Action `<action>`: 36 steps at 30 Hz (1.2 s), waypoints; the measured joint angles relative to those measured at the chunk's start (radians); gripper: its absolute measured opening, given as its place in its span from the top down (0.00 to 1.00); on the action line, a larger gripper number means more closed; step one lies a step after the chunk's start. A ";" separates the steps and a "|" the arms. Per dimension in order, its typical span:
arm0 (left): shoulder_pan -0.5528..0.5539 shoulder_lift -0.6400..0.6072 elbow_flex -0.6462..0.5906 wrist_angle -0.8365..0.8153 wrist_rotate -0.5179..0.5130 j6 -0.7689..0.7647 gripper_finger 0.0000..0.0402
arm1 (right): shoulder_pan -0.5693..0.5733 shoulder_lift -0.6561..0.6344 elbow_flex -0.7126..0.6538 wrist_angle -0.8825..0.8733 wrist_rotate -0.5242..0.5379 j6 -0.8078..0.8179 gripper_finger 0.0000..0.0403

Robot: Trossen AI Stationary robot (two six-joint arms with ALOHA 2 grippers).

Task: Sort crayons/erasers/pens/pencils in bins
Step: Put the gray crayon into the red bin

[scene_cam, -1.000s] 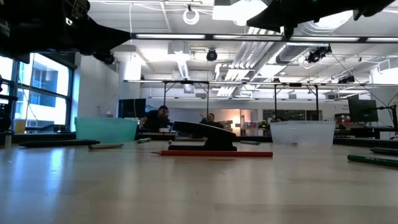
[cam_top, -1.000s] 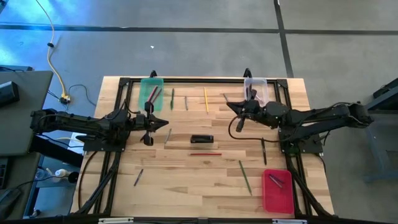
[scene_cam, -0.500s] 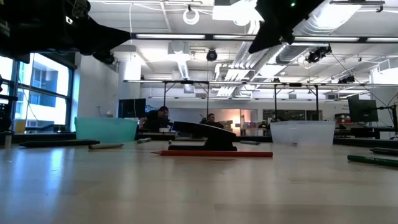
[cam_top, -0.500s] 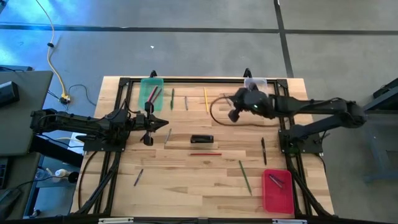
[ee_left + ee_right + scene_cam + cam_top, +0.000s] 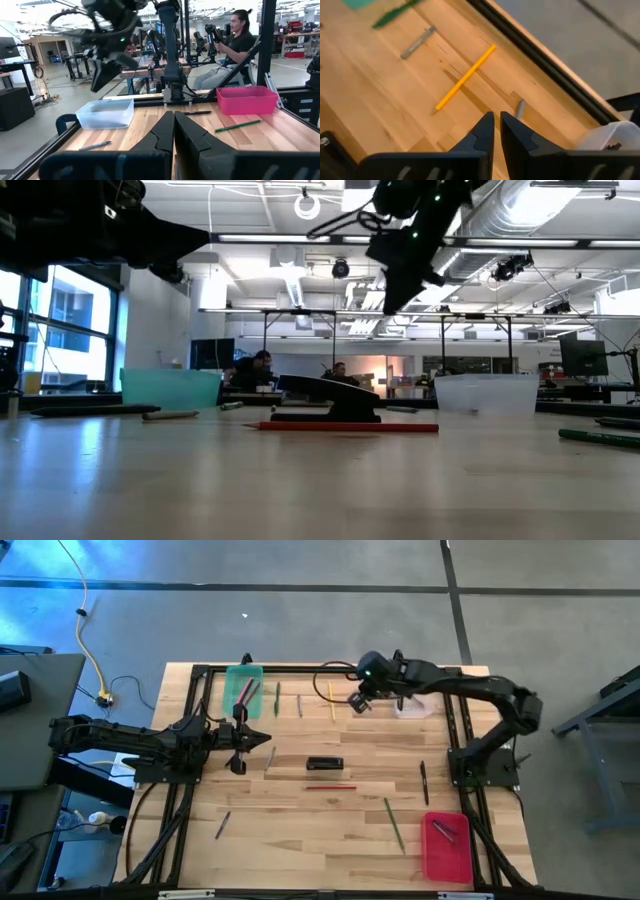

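The wooden table (image 5: 300, 810) fills mid-frame in the high view. My right hand (image 5: 358, 703) hovers at upper centre, fingers nearly together, gripping nothing, above a yellow pencil (image 5: 465, 77). My left hand (image 5: 262, 738) waits clenched at left. Green bin (image 5: 243, 686) holds pencils; clear bin (image 5: 413, 700) and red bin (image 5: 446, 846) hold pens.

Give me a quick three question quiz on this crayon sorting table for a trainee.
1. True or false: the red bin sits beside the green bin.
2. Which pencil lies nearest the right hand: A red, B yellow, C green?
3. Fill in: the left hand holds ____.

Key: 1 false, the two sit at opposite corners of the table. 2 B. 3 nothing; it is shut and empty.
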 joint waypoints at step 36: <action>0.000 0.000 0.000 0.008 0.000 -0.018 0.99 | -0.193 0.439 0.096 -0.069 -0.110 0.042 0.74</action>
